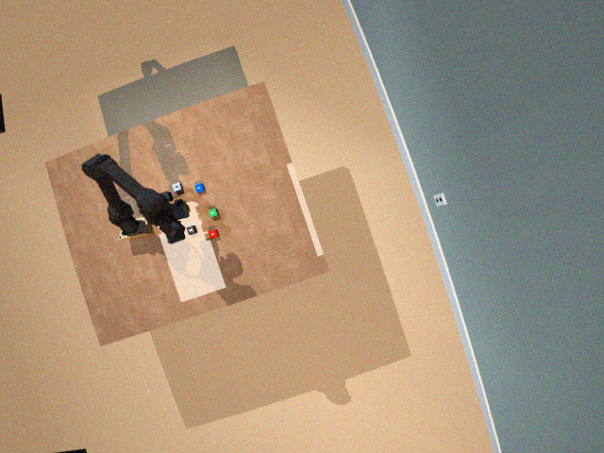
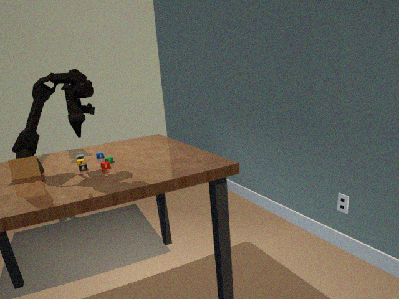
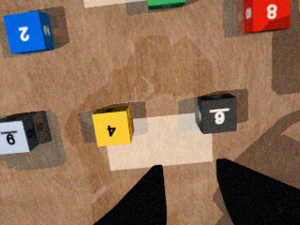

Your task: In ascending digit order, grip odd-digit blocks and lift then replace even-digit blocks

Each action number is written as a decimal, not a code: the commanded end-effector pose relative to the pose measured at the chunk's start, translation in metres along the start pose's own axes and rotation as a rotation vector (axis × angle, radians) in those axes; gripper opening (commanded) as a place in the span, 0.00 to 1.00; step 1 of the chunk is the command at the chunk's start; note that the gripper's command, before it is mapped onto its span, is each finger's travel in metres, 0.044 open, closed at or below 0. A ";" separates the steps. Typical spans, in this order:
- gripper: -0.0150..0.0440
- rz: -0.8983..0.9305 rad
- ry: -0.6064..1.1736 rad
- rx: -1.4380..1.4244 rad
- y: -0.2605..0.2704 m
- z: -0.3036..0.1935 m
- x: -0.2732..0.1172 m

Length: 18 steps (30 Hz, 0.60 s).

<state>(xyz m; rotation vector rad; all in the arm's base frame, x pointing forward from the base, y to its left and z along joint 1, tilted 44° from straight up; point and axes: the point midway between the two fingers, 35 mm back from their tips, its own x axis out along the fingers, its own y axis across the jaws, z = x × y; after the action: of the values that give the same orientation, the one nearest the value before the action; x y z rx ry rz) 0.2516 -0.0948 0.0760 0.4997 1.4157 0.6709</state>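
Note:
My gripper (image 2: pixel 79 136) (image 3: pixel 189 171) is partly open and empty, high above the table. In the wrist view its fingertips are below the gap between the yellow block (image 3: pixel 112 127) (image 2: pixel 80 161), showing 4, and the black block (image 3: pixel 217 114) (image 1: pixel 192 229), whose barred digit is 6 or 9. The white block (image 3: pixel 13 137) (image 1: pixel 177 187) at left also has a barred 6 or 9. The blue block (image 3: pixel 25 34) (image 1: pixel 199 187) shows 2, the red block (image 3: pixel 269 14) (image 1: pixel 212 234) 8. The green block (image 1: pixel 212 212) (image 2: pixel 109 159) has no readable digit. The top view hides the yellow block.
A tan box (image 2: pixel 25 167) stands near the arm's base in the exterior view. The blocks stand close together in two rough rows. Shadows and bright light patches cross the wooden table (image 1: pixel 273 234). A wall outlet (image 1: pixel 440 199) (image 2: pixel 343 203) is far to the right.

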 end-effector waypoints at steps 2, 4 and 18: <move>0.46 0.000 0.003 0.006 -0.053 -0.005 0.002; 0.46 0.000 0.003 0.006 -0.053 -0.005 0.002; 0.93 0.003 0.001 0.005 -0.052 -0.005 0.083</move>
<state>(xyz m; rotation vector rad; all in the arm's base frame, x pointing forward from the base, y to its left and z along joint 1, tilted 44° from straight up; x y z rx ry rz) 0.2561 -0.0844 -0.0108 0.4976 1.4272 0.6754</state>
